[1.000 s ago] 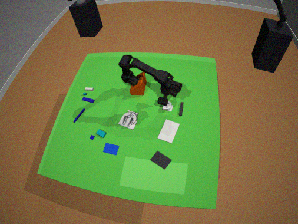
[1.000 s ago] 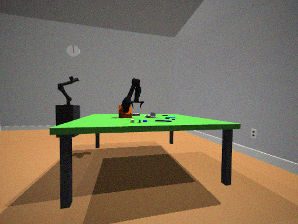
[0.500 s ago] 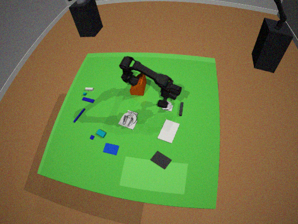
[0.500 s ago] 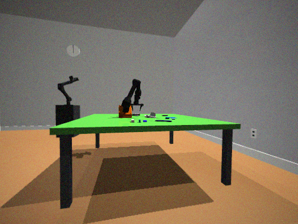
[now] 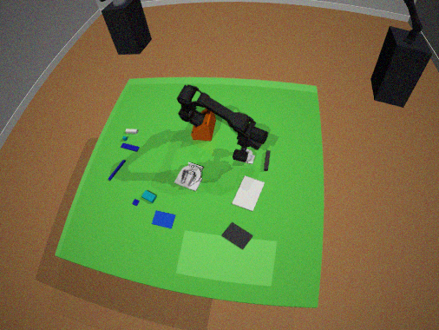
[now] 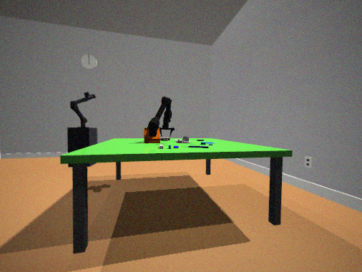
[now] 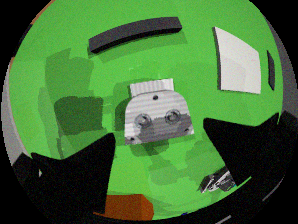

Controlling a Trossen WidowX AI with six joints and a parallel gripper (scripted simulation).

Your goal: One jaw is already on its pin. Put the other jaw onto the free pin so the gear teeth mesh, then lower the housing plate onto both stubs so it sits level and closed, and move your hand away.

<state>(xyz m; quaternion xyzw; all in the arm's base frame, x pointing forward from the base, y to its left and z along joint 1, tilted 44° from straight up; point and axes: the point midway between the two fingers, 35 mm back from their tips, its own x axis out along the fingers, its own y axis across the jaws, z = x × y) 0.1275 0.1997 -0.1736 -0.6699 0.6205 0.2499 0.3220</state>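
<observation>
The grey housing plate (image 7: 155, 117) (image 5: 251, 157), with two round holes and a ribbed end, lies flat on the green table top. My gripper (image 7: 160, 131) (image 5: 242, 155) (image 6: 167, 134) is open and empty. It hangs just above the plate, with one finger on each side of it and apart from it. The white base (image 5: 190, 175) (image 7: 217, 181) (image 6: 184, 139) carries the grey jaw parts and sits to the left of the gripper in the overhead view. I cannot tell how the jaws sit on their pins.
A dark bar (image 5: 266, 160) (image 7: 135, 34) lies just beyond the housing plate. A white flat slab (image 5: 248, 193) (image 7: 239, 60) and a dark square tile (image 5: 237, 235) lie nearer the front. Blue and teal pieces (image 5: 148, 196) lie on the left. The arm's orange base (image 5: 204, 127) stands behind.
</observation>
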